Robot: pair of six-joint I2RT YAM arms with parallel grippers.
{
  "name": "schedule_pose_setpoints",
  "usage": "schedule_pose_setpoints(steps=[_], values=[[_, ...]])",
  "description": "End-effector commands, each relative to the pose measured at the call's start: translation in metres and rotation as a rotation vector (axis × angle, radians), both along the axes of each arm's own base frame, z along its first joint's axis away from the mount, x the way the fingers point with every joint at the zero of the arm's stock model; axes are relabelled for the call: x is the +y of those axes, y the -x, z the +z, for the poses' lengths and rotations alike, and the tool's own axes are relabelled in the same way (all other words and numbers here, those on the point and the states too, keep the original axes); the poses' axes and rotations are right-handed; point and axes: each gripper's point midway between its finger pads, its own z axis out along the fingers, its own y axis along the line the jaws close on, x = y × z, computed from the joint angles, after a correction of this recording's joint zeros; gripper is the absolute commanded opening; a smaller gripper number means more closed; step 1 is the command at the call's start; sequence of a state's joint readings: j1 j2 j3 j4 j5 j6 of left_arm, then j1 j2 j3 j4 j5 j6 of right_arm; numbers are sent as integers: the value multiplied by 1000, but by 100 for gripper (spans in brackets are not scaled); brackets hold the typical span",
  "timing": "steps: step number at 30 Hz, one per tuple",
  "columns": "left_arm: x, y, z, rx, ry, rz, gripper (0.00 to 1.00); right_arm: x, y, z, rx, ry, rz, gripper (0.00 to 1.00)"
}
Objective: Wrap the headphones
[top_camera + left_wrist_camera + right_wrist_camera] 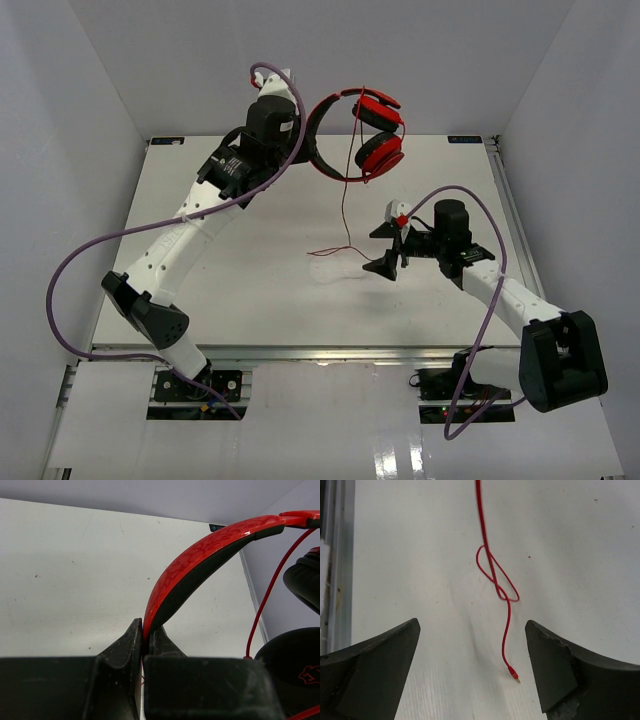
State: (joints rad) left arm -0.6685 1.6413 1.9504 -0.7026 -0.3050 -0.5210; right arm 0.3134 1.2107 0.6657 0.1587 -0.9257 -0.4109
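The headphones (378,150) hang in the air over the far middle of the table, red earcups to the right. My left gripper (304,126) is shut on their red and black headband (200,565), pinched thin between the jaws of that gripper (146,630). The thin red cord (345,215) hangs from the headphones, clear of the table. In the right wrist view the cord (492,575) makes a small loop and ends in a plug (513,672) hanging in the air. My right gripper (472,630) hovers open above that plug, touching nothing, just right of the cord's end (385,249).
The white table (250,290) is walled by white panels at the back and sides. A metal rail (505,200) runs along its right edge. Thick purple cables (80,260) loop beside both arms.
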Motion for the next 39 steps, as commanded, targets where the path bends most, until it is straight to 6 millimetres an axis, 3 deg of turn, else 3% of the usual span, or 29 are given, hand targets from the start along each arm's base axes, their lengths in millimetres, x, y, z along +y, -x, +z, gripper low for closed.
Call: schedule_pose_setpoints(steps=[1, 6, 13, 20, 23, 27, 28, 32, 35, 39], values=[[7, 8, 53, -103, 91, -1, 0, -5, 1, -29, -113, 115, 83, 93], [6, 12, 60, -107, 106, -14, 0, 0, -9, -52, -131, 181, 40, 92], [4, 20, 66, -94, 146, -38, 0, 25, -36, -61, -106, 222, -8, 90], [8, 30, 76, -94, 176, -44, 0, 24, -80, -71, -143, 259, -185, 74], [10, 33, 79, -93, 182, -42, 0, 27, -82, -80, -131, 269, -166, 62], [8, 35, 80, -86, 201, -48, 0, 28, -78, -79, -117, 248, -142, 16], [9, 34, 80, -85, 205, -46, 0, 25, -77, -73, -125, 236, -145, 12], [13, 30, 80, -86, 212, -35, 0, 5, -77, -53, -145, 193, -186, 8], [28, 24, 82, -92, 227, -14, 0, -37, -87, -33, -154, 163, -291, 8], [39, 22, 84, -103, 238, -9, 0, -107, -108, -36, -94, 205, -506, 8]])
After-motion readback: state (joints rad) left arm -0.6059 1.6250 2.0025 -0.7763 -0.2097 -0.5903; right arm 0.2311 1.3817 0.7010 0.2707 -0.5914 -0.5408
